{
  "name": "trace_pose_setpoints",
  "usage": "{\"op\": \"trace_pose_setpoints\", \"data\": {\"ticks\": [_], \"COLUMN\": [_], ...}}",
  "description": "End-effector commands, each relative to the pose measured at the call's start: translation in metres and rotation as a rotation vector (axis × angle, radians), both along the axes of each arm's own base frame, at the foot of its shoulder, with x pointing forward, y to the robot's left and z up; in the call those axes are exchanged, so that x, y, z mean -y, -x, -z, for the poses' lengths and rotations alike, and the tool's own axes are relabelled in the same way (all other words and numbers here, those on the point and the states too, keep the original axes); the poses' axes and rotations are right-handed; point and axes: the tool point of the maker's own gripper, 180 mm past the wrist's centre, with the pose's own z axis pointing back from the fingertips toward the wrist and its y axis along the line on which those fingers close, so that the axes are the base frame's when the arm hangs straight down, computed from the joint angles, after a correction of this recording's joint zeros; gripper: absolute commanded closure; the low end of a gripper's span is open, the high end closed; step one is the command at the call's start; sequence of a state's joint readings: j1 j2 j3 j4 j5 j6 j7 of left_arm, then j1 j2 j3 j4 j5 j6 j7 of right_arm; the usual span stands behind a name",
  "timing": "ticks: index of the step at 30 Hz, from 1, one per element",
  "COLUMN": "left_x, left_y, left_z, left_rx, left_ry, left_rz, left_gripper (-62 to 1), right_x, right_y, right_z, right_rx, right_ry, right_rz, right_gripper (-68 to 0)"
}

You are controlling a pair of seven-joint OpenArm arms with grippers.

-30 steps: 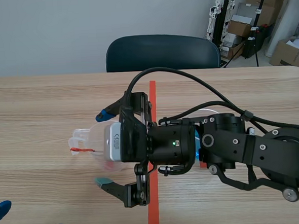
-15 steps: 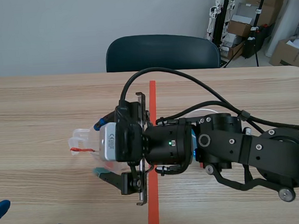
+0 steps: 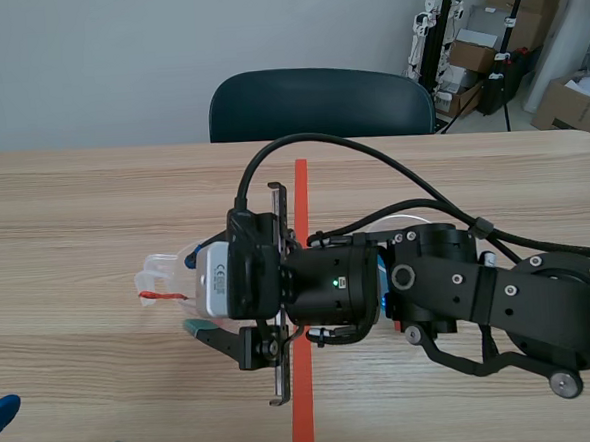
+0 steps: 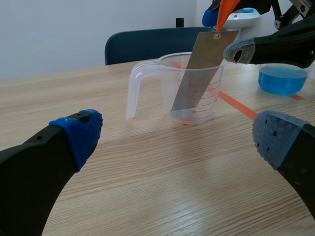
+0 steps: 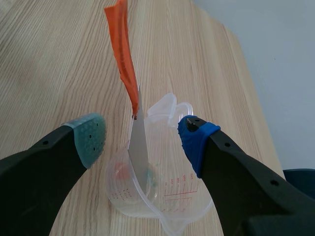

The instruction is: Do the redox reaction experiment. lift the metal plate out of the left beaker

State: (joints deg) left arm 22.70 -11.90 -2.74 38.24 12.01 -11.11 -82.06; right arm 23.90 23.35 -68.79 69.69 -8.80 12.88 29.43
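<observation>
one metal plate point(image 5: 140, 153) | leaning in beaker point(image 5: 173, 197) | right end effector point(image 5: 142, 138) straddles it, half-closed, ungripped

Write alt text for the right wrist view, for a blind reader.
A metal plate with an orange strip on top stands in a clear beaker on the wooden table; the right gripper is half-closed around it, not touching.
</observation>
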Motion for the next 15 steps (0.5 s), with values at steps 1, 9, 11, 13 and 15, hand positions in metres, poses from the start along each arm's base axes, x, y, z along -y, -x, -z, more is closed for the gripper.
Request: {"op": "trace_pose_setpoints", "data": {"ticks": [1,9,11,13,15], "left_x": [-0.0031,-0.0031,-0.0031,-0.0031,-0.0031], "left_y": [-0.0013,-0.0014,-0.0014,-0.0014,-0.0014], "left_z": [-0.0065,-0.0064,-0.0064,-0.0064,-0.0064], "left_rx": [0.027,0.027,0.027,0.027,0.027], "left_ry": [-0.002,-0.002,-0.002,-0.002,-0.002], "left_rz": [0.002,0.002,0.002,0.002,0.002], "left_gripper": [-62.3,-62.3,-62.3,-62.3,-62.3], "right_x": [-0.0029,-0.0031,-0.0033,-0.0034,-0.0034], "right_y": [-0.0059,-0.0054,-0.0050,-0.0046,-0.0046], "right_z": [-0.0129,-0.0135,-0.0140,-0.0145,-0.0145], "right_rx": [0.024,0.024,0.024,0.024,0.024], "right_ry": [-0.033,-0.037,-0.040,-0.043,-0.043], "right_rz": [-0.002,-0.005,-0.007,-0.009,-0.009], "right_gripper": [-30.5,-26.4,-21.6,-16.1,-11.8]}}
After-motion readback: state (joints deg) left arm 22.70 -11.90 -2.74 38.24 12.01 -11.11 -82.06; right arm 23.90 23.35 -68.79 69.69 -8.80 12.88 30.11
